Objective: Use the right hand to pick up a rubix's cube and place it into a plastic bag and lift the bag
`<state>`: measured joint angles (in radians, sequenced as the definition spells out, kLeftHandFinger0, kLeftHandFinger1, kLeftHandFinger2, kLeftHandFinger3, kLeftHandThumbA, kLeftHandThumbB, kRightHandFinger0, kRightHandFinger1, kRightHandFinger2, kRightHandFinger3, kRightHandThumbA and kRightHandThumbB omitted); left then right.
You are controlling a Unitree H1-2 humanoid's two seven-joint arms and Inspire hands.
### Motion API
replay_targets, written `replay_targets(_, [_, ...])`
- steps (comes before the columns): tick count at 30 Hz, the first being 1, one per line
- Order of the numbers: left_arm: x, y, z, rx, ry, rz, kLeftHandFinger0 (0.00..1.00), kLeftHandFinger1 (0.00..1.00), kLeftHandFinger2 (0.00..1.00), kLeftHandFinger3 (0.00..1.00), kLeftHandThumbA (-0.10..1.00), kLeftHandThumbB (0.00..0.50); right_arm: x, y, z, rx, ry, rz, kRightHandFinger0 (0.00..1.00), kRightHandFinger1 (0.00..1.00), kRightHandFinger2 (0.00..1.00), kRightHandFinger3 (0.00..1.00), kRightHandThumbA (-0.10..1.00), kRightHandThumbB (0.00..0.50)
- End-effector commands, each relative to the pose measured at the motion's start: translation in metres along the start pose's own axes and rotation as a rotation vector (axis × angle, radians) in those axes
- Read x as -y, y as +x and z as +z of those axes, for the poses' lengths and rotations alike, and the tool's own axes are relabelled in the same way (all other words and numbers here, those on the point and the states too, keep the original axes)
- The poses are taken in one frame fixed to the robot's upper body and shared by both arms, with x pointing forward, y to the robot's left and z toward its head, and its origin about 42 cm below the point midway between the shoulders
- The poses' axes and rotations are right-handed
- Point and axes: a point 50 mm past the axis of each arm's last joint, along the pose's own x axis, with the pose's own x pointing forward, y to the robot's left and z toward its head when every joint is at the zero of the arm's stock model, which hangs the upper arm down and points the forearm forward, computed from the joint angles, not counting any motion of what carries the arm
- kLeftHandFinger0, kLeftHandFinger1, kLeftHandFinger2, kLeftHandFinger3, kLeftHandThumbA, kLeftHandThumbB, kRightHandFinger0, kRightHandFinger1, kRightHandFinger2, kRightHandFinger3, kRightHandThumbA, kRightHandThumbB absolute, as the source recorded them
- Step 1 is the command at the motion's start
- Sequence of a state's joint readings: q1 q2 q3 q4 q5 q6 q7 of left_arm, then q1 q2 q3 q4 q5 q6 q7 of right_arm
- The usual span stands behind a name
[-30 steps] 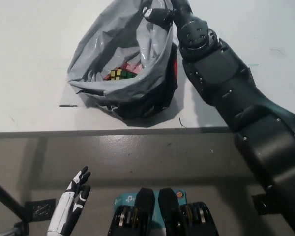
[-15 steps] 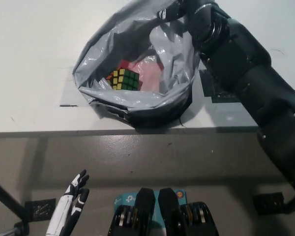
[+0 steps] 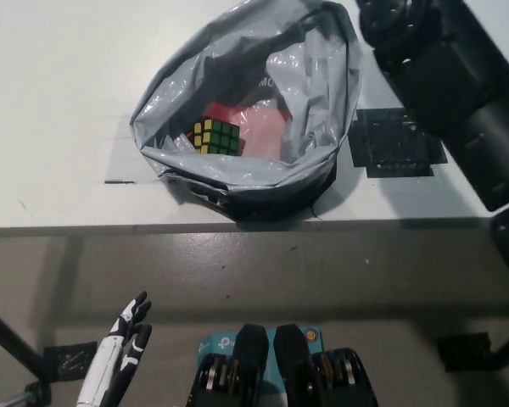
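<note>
Near left, in front of the surface [image 3: 51, 102] edge, the white left hand [image 3: 119, 352] rests with fingers spread. Farther, the rubix's cube [image 3: 217, 136] lies inside the open grey plastic bag [image 3: 318, 85]. The black right arm [image 3: 458, 85] reaches past the bag's far right; its hand is out of view.

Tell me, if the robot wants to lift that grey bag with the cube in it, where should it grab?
Probably the far rim of the plastic bag, reached from above on the black right arm's side. There the film stands highest and bunches into a fold, while the near rim sags low. The Rubik's cube sits deep inside. The left hand rests in front of the table.
</note>
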<state>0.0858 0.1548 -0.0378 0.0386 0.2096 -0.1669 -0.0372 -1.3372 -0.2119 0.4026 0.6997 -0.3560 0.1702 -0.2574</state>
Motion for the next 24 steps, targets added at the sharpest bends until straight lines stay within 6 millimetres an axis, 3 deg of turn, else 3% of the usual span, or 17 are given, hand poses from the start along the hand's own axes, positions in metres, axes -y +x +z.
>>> replay_targets(1, [-0.011, 0.008, 0.01, 0.061, 0.009, 0.027, 1.0, 1.0, 1.0, 1.0, 1.0, 0.125, 0.138, -0.009, 0.067, 0.283, 0.014, -0.311, 1.0, 1.0, 1.0, 1.0, 1.0, 0.424])
replay_targets(5, [-0.01, 0.009, 0.012, 0.059, 0.015, 0.031, 1.0, 1.0, 1.0, 1.0, 1.0, 0.125, 0.178, -0.024, 0.082, 0.354, 0.096, -0.28, 1.0, 1.0, 1.0, 1.0, 1.0, 0.422])
replay_targets(6, [-0.01, 0.012, 0.013, 0.062, 0.012, 0.036, 1.0, 1.0, 1.0, 1.0, 1.0, 0.128, 0.197, -0.035, 0.089, 0.387, 0.158, -0.265, 1.0, 1.0, 1.0, 1.0, 1.0, 0.439])
replay_targets(8, [-0.012, 0.019, 0.018, 0.075, 0.011, 0.043, 1.0, 1.0, 1.0, 1.0, 1.0, 0.124, 0.221, -0.055, 0.094, 0.446, 0.194, -0.289, 1.0, 1.0, 1.0, 1.0, 1.0, 0.424])
replay_targets(9, [-0.017, 0.034, 0.026, 0.106, 0.011, 0.05, 1.0, 1.0, 1.0, 1.0, 1.0, 0.117, 0.244, -0.078, 0.095, 0.525, 0.176, -0.353, 1.0, 1.0, 1.0, 1.0, 1.0, 0.371])
replay_targets(10, [-0.02, 0.044, 0.032, 0.125, 0.014, 0.057, 1.0, 1.0, 1.0, 1.0, 1.0, 0.137, 0.255, -0.093, 0.095, 0.574, 0.165, -0.392, 1.0, 1.0, 1.0, 1.0, 1.0, 0.354])
replay_targets(11, [-0.022, 0.05, 0.035, 0.136, 0.017, 0.063, 1.0, 1.0, 1.0, 1.0, 1.0, 0.139, 0.261, -0.103, 0.094, 0.606, 0.158, -0.416, 1.0, 1.0, 1.0, 1.0, 1.0, 0.35])
replay_targets(12, [-0.028, 0.066, 0.045, 0.157, 0.016, 0.073, 1.0, 1.0, 1.0, 1.0, 1.0, 0.165, 0.272, -0.127, 0.092, 0.654, 0.144, -0.468, 1.0, 1.0, 1.0, 1.0, 1.0, 0.37])
replay_targets(14, [-0.033, 0.079, 0.055, 0.185, 0.01, 0.073, 1.0, 1.0, 1.0, 1.0, 1.0, 0.148, 0.276, -0.159, 0.089, 0.681, 0.147, -0.497, 1.0, 1.0, 1.0, 1.0, 1.0, 0.354])
replay_targets(16, [-0.038, 0.091, 0.066, 0.219, 0.008, 0.066, 1.0, 1.0, 1.0, 1.0, 1.0, 0.149, 0.273, -0.214, 0.078, 0.708, 0.145, -0.512, 1.0, 1.0, 1.0, 1.0, 1.0, 0.369])
replay_targets(18, [-0.042, 0.099, 0.073, 0.252, 0.014, 0.065, 1.0, 1.0, 1.0, 1.0, 1.0, 0.149, 0.264, -0.253, 0.067, 0.68, 0.13, -0.548, 1.0, 1.0, 1.0, 1.0, 1.0, 0.391])
replay_targets(20, [-0.043, 0.103, 0.076, 0.263, 0.014, 0.07, 1.0, 1.0, 1.0, 1.0, 1.0, 0.151, 0.256, -0.272, 0.061, 0.655, 0.122, -0.573, 1.0, 1.0, 1.0, 1.0, 1.0, 0.38])
replay_targets(21, [-0.043, 0.106, 0.077, 0.268, 0.013, 0.07, 1.0, 1.0, 1.0, 1.0, 1.0, 0.166, 0.252, -0.28, 0.056, 0.65, 0.117, -0.579, 1.0, 1.0, 1.0, 1.0, 1.0, 0.314])
replay_targets(22, [-0.044, 0.109, 0.08, 0.271, 0.004, 0.072, 1.0, 1.0, 1.0, 1.0, 1.0, 0.185, 0.238, -0.297, 0.044, 0.64, 0.122, -0.555, 1.0, 1.0, 1.0, 1.0, 1.0, 0.293])
replay_targets(23, [-0.044, 0.112, 0.082, 0.275, 0.001, 0.073, 1.0, 1.0, 1.0, 1.0, 1.0, 0.182, 0.233, -0.302, 0.041, 0.636, 0.126, -0.544, 1.0, 1.0, 1.0, 1.0, 1.0, 0.341])
replay_targets(24, [-0.045, 0.113, 0.083, 0.277, 0.001, 0.074, 1.0, 1.0, 1.0, 1.0, 1.0, 0.182, 0.228, -0.307, 0.037, 0.63, 0.132, -0.522, 1.0, 1.0, 1.0, 1.0, 1.0, 0.306])
